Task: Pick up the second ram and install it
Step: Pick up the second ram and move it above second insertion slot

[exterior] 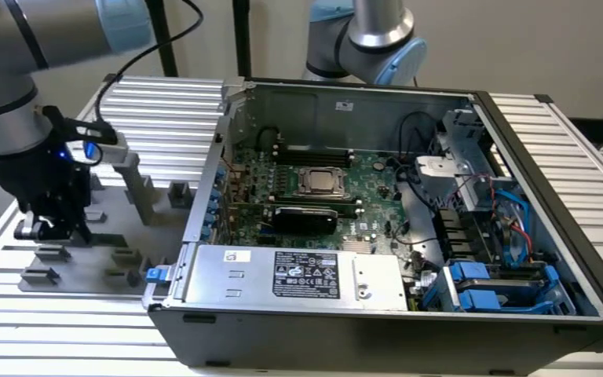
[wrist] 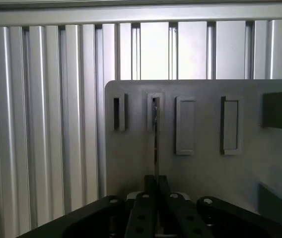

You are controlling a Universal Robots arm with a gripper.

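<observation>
In the wrist view the second ram (wrist: 156,144) appears edge-on as a thin line running from a grey holder block (wrist: 155,111) down to my gripper (wrist: 156,191). The two dark fingers (wrist: 144,208) press against its sides, so the gripper is shut on it. I cannot tell whether the stick's far end still rests in the block. In the exterior view my gripper (exterior: 52,229) hangs low over the grey holder plate (exterior: 123,236) at the exterior view's left, beside the open computer case (exterior: 385,314). The black memory slots (exterior: 312,154) lie just behind the CPU socket (exterior: 323,182).
Several more grey holder blocks (exterior: 45,253) stand on the plate around the gripper. A tall grey bracket (exterior: 134,184) rises between the gripper and the case wall. The power supply (exterior: 301,275) fills the case's near side. A second arm (exterior: 370,39) stands behind the case.
</observation>
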